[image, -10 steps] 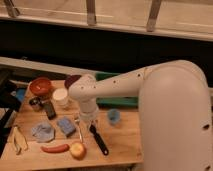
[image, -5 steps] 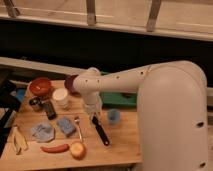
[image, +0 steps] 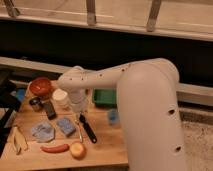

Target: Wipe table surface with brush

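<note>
The brush (image: 88, 131) is held at lower centre above the surface (image: 107, 147), just beside the fork (image: 79, 131). The hand (image: 80, 109) is clenched on its upper end. The handle should be held squarely, so that the head is kept flat for wiping.

Pincer (image: 81, 114) low over desk (image: 107, 145) centre, at brush (image: 89, 131) far end, fork (image: 79, 131) just L of brush, sponge (image: 66, 126) L of fork, tray (image: 104, 98) behind, bowl (image: 40, 87) back-L corner, fruit (image: 77, 150) nr front edge.
</note>
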`<action>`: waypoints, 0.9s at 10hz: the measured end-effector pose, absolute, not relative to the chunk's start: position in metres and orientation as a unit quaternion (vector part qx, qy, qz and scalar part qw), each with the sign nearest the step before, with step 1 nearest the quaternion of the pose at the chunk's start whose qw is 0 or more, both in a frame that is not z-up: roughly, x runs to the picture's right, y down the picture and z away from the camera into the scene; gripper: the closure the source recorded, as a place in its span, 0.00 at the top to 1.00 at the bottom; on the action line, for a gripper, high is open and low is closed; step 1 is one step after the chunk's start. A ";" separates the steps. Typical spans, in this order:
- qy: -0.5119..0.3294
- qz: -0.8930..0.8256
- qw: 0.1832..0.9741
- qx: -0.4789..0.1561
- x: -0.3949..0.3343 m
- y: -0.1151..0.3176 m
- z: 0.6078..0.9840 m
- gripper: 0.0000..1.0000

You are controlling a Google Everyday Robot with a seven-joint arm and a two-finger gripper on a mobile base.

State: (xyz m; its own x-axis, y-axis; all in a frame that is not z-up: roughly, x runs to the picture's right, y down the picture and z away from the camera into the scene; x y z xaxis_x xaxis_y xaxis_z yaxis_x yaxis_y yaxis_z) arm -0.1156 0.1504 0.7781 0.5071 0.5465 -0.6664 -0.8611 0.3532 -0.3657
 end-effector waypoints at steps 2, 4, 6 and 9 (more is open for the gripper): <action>0.235 0.446 0.787 -0.356 -0.106 0.158 0.779 0.00; 0.256 0.449 0.781 -0.350 -0.072 0.172 0.778 0.00; 0.273 0.453 0.778 -0.340 -0.038 0.178 0.780 0.00; 0.280 0.453 0.780 -0.328 -0.024 0.173 0.788 0.00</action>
State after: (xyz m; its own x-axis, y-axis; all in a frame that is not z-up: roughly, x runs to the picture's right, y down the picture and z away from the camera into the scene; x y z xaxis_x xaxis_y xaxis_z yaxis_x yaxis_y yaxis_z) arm -0.0237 0.1726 0.7883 0.4328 0.5230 -0.7343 -0.8905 0.3747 -0.2580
